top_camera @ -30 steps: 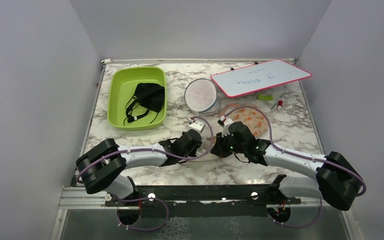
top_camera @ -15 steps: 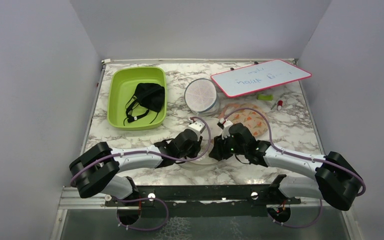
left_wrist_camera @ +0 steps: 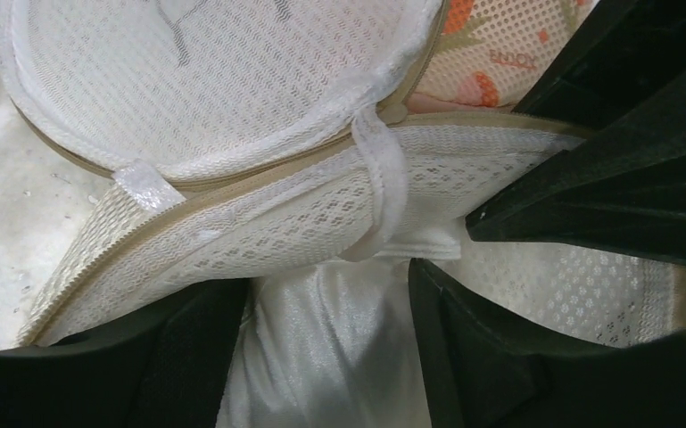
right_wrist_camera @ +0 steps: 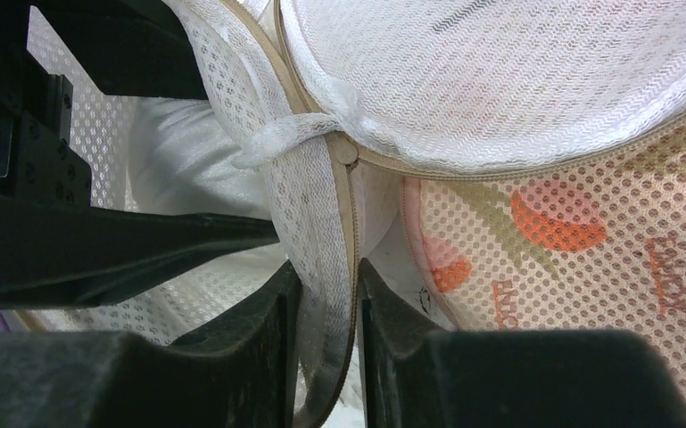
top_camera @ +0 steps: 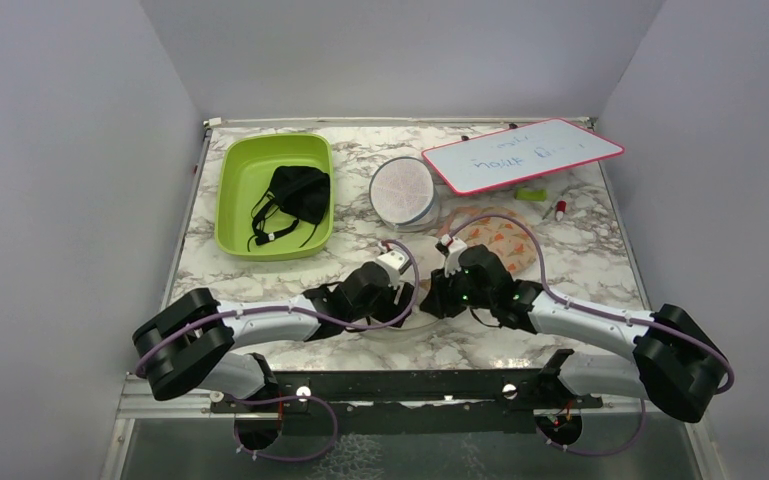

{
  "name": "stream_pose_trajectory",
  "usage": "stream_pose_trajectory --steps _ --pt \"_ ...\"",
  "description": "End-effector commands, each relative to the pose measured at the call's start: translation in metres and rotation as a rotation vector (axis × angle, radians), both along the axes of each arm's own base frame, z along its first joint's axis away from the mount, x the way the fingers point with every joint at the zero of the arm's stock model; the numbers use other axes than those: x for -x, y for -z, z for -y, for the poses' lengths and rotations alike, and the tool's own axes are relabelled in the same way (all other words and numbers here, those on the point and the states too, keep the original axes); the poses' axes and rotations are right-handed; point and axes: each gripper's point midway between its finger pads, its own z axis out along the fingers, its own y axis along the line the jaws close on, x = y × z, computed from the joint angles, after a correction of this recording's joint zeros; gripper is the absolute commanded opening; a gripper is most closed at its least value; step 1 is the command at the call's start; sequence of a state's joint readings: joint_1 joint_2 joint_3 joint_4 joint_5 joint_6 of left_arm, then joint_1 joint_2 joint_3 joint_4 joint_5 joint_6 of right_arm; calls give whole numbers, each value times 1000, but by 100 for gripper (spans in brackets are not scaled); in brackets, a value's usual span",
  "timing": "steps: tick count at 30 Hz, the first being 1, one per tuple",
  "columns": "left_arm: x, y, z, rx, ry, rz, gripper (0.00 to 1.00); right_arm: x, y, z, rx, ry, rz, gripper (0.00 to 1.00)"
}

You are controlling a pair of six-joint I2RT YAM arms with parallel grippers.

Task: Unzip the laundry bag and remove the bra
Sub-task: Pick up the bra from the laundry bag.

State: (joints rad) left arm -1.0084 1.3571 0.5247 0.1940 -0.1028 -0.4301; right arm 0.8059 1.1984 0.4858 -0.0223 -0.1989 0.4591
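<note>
The laundry bag lies near the front middle, mostly hidden under both grippers. Its mesh face and tan zipper rim fill the left wrist view, and the rim gapes. My left gripper stands open at that gap, with white shiny fabric between its fingers. My right gripper is closing on the bag's mesh wall and zipper edge. A black bra lies in the green tray at the back left.
An orange floral pouch lies just behind and right of the bag. A second round mesh pod stands at the back middle. A pink-framed whiteboard leans at the back right, with a small marker beside it.
My left gripper has gone from shut to open at the bag's opening, and its arm shifted slightly left. The right gripper loosened briefly and is closing again on the bag's edge.
</note>
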Motion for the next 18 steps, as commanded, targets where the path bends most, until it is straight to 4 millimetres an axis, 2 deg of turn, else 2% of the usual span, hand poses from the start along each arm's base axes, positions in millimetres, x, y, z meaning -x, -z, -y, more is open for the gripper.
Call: stream_pose_trajectory --steps 1,4,7,10,14,18 --pt "10 -13 10 54 88 17 64 -1 -6 -1 -24 6 24 22" --pt "14 -15 12 57 114 21 74 1 -4 -2 -21 -7 16 12" --pt "15 -16 16 57 130 20 82 3 -1 -3 -21 -13 6 9" --pt "14 -15 22 55 134 16 82 3 -2 -3 -27 -13 6 9" --pt "12 -5 29 35 141 6 77 5 -3 -2 -30 -13 5 8" --pt "10 15 28 -39 127 11 76 5 -1 -1 -29 -11 4 8"
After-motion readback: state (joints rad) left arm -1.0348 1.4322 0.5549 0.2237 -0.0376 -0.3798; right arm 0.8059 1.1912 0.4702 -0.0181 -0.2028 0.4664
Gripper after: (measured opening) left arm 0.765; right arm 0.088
